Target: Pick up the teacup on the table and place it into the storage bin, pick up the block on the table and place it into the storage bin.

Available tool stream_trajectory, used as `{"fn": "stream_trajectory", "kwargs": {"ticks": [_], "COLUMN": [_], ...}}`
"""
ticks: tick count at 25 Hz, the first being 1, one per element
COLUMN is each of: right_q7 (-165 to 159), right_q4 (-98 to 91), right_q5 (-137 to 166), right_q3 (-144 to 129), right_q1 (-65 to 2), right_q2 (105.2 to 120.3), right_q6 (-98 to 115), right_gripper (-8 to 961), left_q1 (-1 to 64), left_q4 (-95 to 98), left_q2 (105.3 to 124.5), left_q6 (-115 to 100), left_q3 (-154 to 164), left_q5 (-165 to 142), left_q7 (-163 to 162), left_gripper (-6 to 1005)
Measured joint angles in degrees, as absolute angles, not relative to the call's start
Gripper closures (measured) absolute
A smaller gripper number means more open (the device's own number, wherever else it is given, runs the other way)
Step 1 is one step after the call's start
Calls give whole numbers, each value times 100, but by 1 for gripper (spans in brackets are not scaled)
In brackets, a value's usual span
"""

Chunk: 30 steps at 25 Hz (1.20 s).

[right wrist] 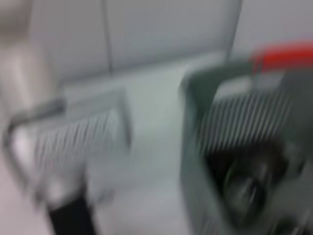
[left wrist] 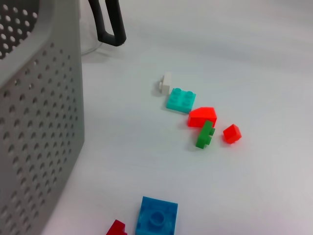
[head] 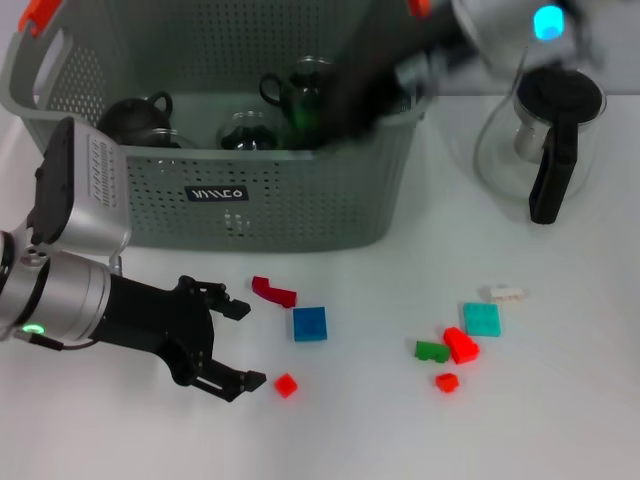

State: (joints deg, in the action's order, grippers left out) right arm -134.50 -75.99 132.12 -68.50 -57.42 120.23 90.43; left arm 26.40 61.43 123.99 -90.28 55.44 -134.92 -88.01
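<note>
The grey-green storage bin (head: 300,205) stands at the back left; its perforated wall (left wrist: 34,122) fills one side of the left wrist view. Inside it a dark green teacup (head: 293,95) sits beside a dark teapot (head: 135,118). My right gripper (head: 350,100) reaches into the bin next to the teacup, blurred, and I cannot tell whether it touches the cup. My left gripper (head: 243,345) hangs open low over the table. Near it lie a small red block (head: 286,385), a blue block (head: 309,323) (left wrist: 156,218) and a dark red block (head: 273,291).
A glass jug (head: 550,130) with a black lid and handle stands at the back right. Further blocks lie to the right: teal (head: 481,318), white (head: 506,293), red (head: 461,345), green (head: 432,351). The bin's rim carries an orange clip (right wrist: 283,56).
</note>
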Motion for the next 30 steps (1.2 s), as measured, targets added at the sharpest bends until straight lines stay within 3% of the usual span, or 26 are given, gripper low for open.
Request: {"fn": "stream_trajectory", "kwargs": {"ticks": [9, 16, 22, 30], "right_q7": [-12574, -12154, -11632, -10575], "right_q4": [-5388, -4325, -5710, -7103], "right_q5": [13021, 13026, 12131, 10079], "right_q3": [-6258, -6517, -6533, -5779], "right_q1": [-6745, -6736, -5690, -3803], "right_q2": [11987, 12022, 12020, 11863], "right_q6": [6932, 5711, 6580, 8958], "right_gripper": [513, 485, 393, 91], "left_q1": [2712, 2736, 2773, 2796], "left_q4": [6143, 6152, 6111, 6069], "left_q2": [12402, 12395, 12359, 12351], "left_q6": [-9024, -9019, -9026, -9009], "left_q3": [5546, 5542, 5400, 5367], "left_q5": [-13476, -13481, -13460, -13446], "left_q7": [-8802, -8875, -8903, -8905], "left_gripper": [93, 94, 95, 96]}}
